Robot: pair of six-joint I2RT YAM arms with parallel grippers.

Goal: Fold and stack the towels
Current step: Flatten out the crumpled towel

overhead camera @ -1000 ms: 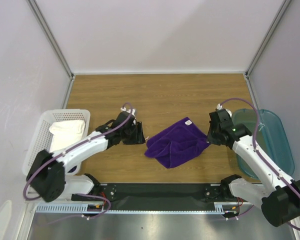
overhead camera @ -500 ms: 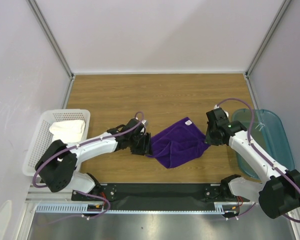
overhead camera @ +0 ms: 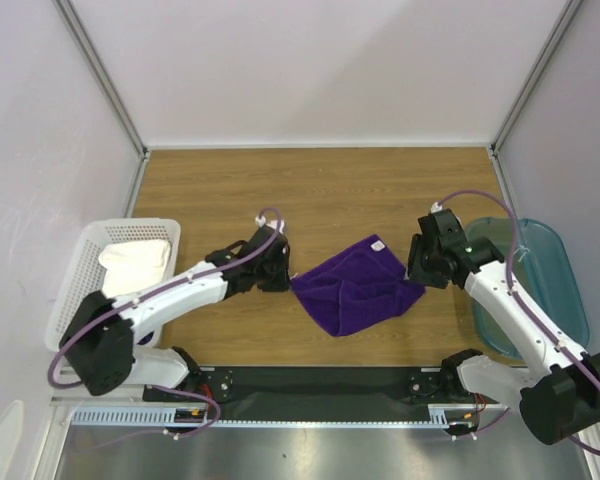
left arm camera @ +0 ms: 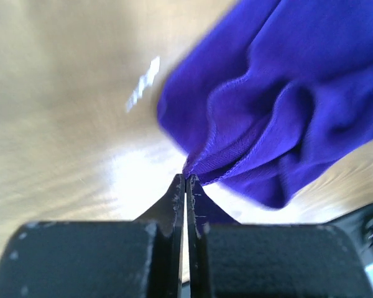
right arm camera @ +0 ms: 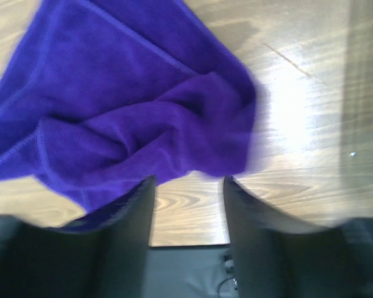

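A crumpled deep-purple towel [overhead camera: 358, 285] with a small white tag [overhead camera: 377, 240] lies on the wooden table between the arms. My left gripper [overhead camera: 283, 276] is at its left corner. In the left wrist view its jaws [left arm camera: 186, 178] are shut, pinching the hem of the purple towel [left arm camera: 280, 93]. My right gripper [overhead camera: 420, 272] hovers at the towel's right edge. In the right wrist view it [right arm camera: 188, 186] is open, with only bare wood between its fingers and the purple towel [right arm camera: 124, 118] just ahead of the tips. A white towel [overhead camera: 135, 262] lies in the basket.
A white perforated basket [overhead camera: 72, 295] stands at the left table edge. A teal bin [overhead camera: 555, 290] sits at the right edge beside my right arm. White walls enclose the table's back and sides.
The left gripper moved in to the towel's left corner and closed on it. The right gripper opened and let go of the towel's right edge, which has dropped to the table.
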